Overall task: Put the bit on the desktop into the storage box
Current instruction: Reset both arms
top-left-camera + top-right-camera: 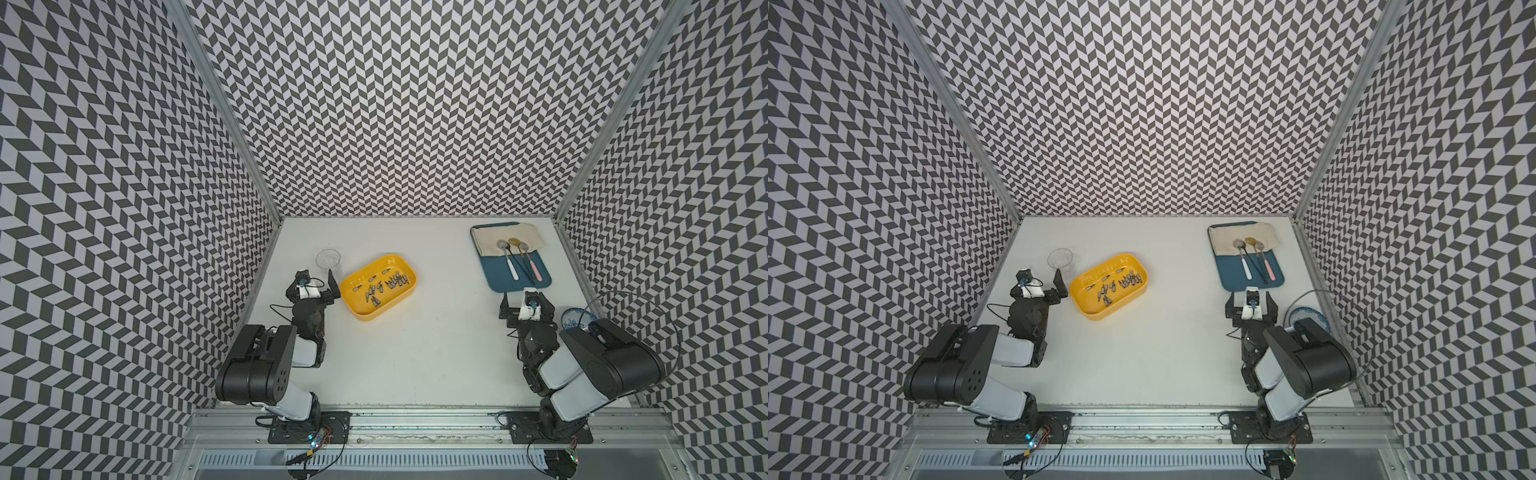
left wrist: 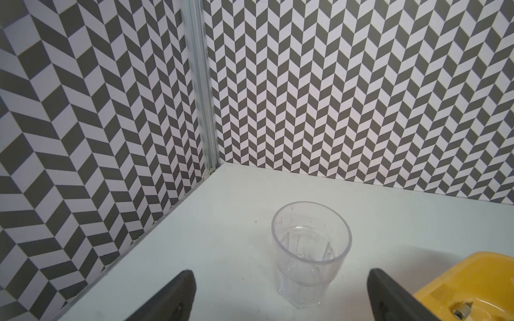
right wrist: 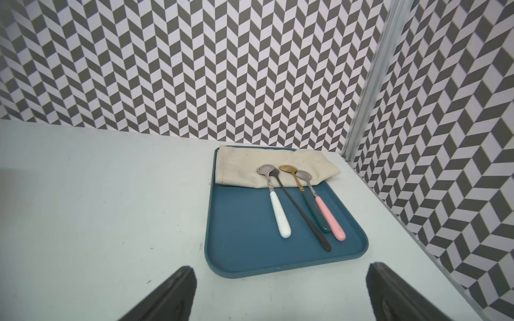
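The yellow storage box [image 1: 365, 316] [image 1: 1096, 314] sits left of centre on the white desktop [image 1: 436, 353]. Several silver bits [image 1: 384, 284] lie inside it. No bit shows on the bare desktop. My left gripper [image 1: 318, 277] [image 1: 1041, 277] hovers just left of the box, open and empty. In the left wrist view the left gripper [image 2: 281, 273] has its jaws wide apart, with a corner of the storage box [image 2: 459, 283] beside one finger. My right gripper [image 1: 526, 294] [image 3: 281, 271] is open and empty at the right, well away from the box.
A clear glass cup [image 1: 328, 259] [image 2: 310, 250] stands just beyond the left gripper, near the left wall. A blue tray [image 1: 498, 274] [image 3: 250, 236] with a cloth and several spoons lies beyond the right gripper. A blue-patterned bowl [image 1: 575, 319] sits partly behind the right arm.
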